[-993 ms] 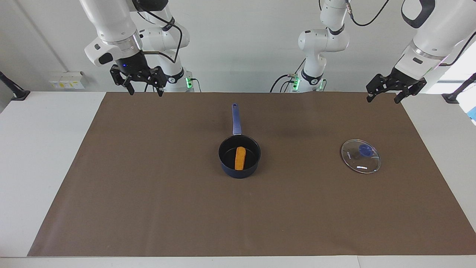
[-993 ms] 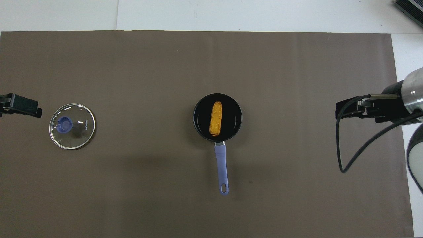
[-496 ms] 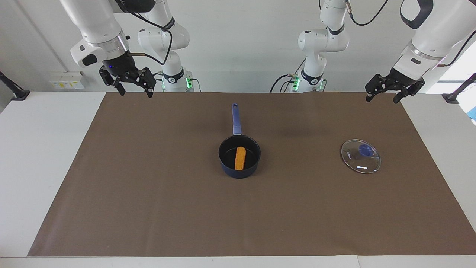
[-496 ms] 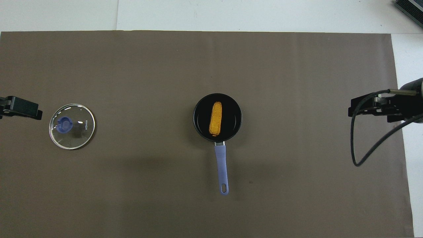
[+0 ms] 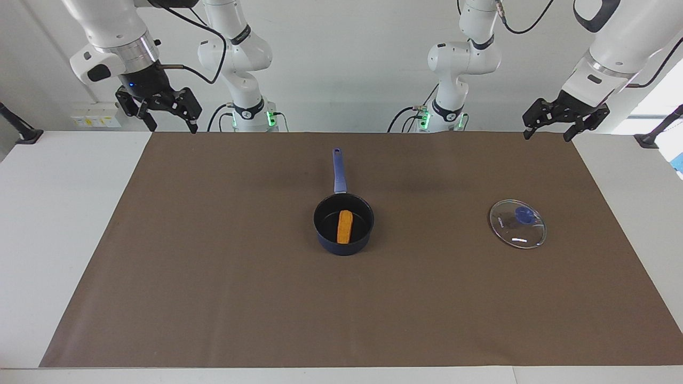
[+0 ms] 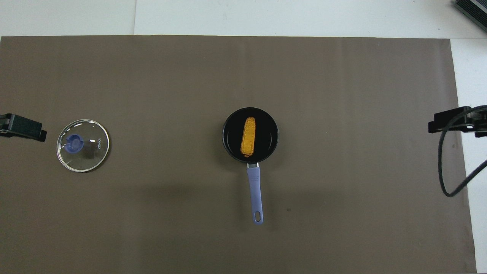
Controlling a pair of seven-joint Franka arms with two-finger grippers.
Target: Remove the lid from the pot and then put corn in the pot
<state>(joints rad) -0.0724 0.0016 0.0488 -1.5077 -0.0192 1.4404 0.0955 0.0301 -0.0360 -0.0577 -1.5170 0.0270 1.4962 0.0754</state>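
The dark blue pot (image 5: 342,247) (image 6: 268,141) stands mid-mat, its lighter blue handle (image 5: 338,172) (image 6: 255,192) pointing toward the robots. The orange-yellow corn (image 5: 344,226) (image 6: 248,136) lies inside it. The glass lid (image 5: 518,230) (image 6: 91,154) with its blue knob lies flat on the mat toward the left arm's end, apart from the pot. My left gripper (image 5: 547,137) hangs open and empty, high over the middle of the mat's edge at that end. My right gripper (image 5: 172,128) hangs open and empty over the middle of the mat's edge at the right arm's end.
A brown mat (image 5: 213,277) covers most of the white table (image 5: 58,224). A black cable (image 6: 443,179) loops down from the right arm over the mat's edge. A dark object (image 6: 471,9) sits at the table's corner farthest from the robots.
The right gripper has risen and drawn away from the pot toward its own end of the table. The left gripper has lifted slightly. Pot, corn and lid have not moved.
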